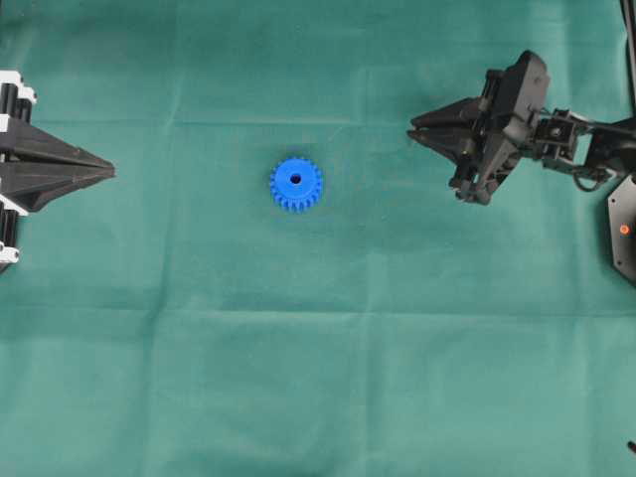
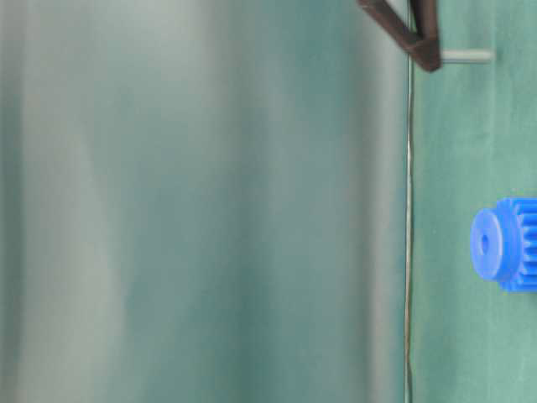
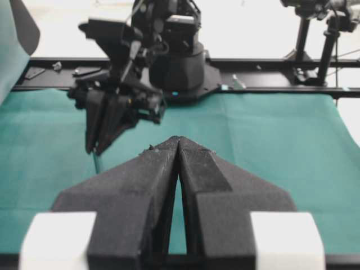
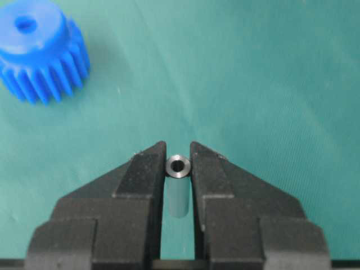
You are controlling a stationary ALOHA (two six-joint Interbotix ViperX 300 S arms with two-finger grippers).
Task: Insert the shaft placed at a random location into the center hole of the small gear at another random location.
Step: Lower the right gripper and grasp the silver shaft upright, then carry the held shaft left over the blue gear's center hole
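Shaft [image 4: 179, 185] pinched in right hand [image 4: 179, 163], seemingly hidden overhead; left hand [image 3: 179, 147] closed, empty.

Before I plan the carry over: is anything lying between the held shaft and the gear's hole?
Nothing visible. The right gripper is shut on the shaft, and only bare green cloth lies between it and the blue gear, whose center hole is open.

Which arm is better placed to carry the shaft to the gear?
Right. The right gripper has its jaws shut on the shaft, with the small gear lying free on the cloth nearby. The left gripper sits shut and empty at the table's edge.
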